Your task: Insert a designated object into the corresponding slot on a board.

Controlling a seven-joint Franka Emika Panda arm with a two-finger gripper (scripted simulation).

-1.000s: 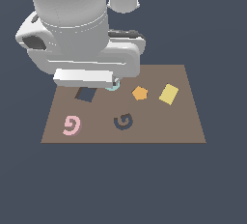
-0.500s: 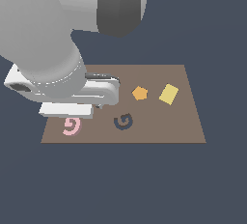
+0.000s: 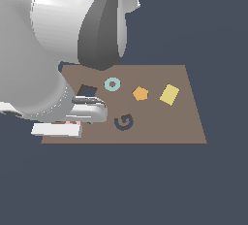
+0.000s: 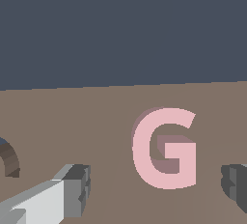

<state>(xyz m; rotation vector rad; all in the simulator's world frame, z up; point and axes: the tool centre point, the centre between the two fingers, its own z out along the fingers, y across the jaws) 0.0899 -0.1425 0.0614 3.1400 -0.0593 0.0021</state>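
Observation:
In the wrist view the pale-pink G-shaped designated object [image 4: 164, 148] lies flat on the brown board [image 4: 72, 121]. My gripper [image 4: 155, 189] is open, with one finger [image 4: 72, 189] and the other finger [image 4: 236, 184] standing on either side of the G and apart from it. A curved edge of a recess [image 4: 8, 159] shows at the picture's border. In the exterior view the navy G-shaped slot [image 3: 124, 121] sits near the board's [image 3: 184, 122] front middle. My arm covers the board's front corner on the exterior view's left, and only a pink sliver [image 3: 76, 122] of the G shows.
On the board lie a teal ring [image 3: 112, 84], an orange pentagon [image 3: 140, 93] and a yellow square piece [image 3: 169, 94]. A dark square hole [image 3: 87, 91] lies beside the ring. The bulky arm [image 3: 58, 49] fills the exterior view's left.
The arm has swung toward the exterior view's left and lowered over the pink G, now hiding it there. The ring and square hole have come back into view.

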